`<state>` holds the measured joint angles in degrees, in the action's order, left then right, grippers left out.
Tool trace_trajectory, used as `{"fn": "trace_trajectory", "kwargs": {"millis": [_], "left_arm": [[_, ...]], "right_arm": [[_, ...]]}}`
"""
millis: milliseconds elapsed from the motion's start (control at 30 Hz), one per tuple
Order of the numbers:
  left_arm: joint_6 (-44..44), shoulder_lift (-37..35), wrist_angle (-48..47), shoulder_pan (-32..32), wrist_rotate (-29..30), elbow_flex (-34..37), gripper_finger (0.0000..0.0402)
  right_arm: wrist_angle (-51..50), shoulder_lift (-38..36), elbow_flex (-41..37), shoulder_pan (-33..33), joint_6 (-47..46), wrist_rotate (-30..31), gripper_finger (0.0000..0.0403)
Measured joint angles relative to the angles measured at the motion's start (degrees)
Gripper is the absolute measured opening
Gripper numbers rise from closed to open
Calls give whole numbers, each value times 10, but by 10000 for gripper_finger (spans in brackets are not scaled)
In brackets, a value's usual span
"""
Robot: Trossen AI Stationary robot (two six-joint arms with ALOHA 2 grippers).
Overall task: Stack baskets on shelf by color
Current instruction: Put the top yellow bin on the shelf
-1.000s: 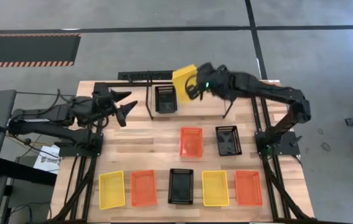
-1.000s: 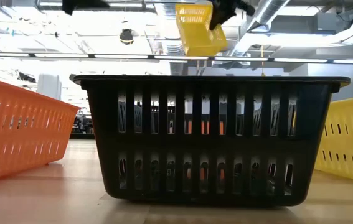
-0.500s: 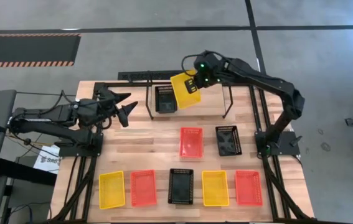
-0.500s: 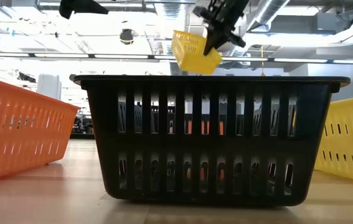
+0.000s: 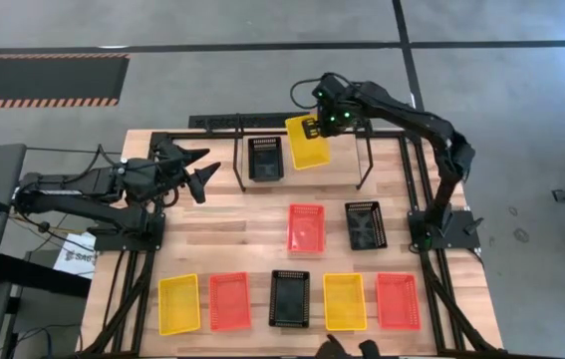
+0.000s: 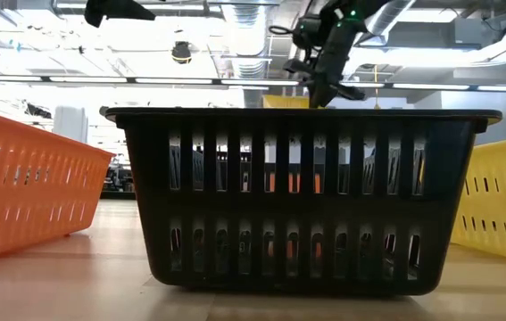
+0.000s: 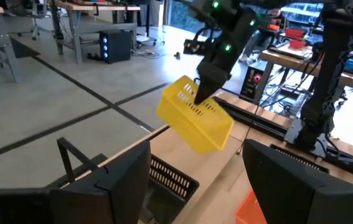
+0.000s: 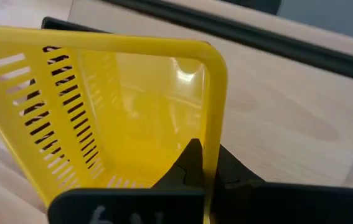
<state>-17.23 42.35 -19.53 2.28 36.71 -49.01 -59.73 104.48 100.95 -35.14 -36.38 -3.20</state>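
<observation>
- My right gripper (image 5: pixel 314 124) is clamped on the yellow basket's (image 5: pixel 307 143) rim, carrying it over the shelf (image 5: pixel 362 160) at twelve o'clock, beside the black basket (image 5: pixel 265 159).
- My left gripper (image 5: pixel 202 172) waits, fingers spread, empty, at nine o'clock.

The right arm is stretched to the far middle, its gripper (image 5: pixel 324 124) clamped on a basket (image 5: pixel 308 143). The left gripper (image 5: pixel 198 171) is held open at the far left.
</observation>
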Motion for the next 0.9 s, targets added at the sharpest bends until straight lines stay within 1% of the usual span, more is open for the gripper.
{"fn": "trace_trajectory", "kwargs": {"millis": [167, 333, 433, 700, 900], "left_arm": [[0, 0, 0, 0, 0, 0, 242], [0, 0, 0, 0, 0, 0, 242], [0, 0, 0, 0, 0, 0, 242], [0, 0, 1, 0, -1, 0, 242], [-1, 0, 1, 0, -2, 0, 242]], "right_arm": [[36, 32, 0, 10, -11, -21, 4], [24, 64, 0, 10, -12, -30, 4], [7, 71, 0, 8, -11, -30, 4], [4, 74, 0, 5, -19, -30, 4], [-1, 74, 0, -3, -46, -29, 4]]}}
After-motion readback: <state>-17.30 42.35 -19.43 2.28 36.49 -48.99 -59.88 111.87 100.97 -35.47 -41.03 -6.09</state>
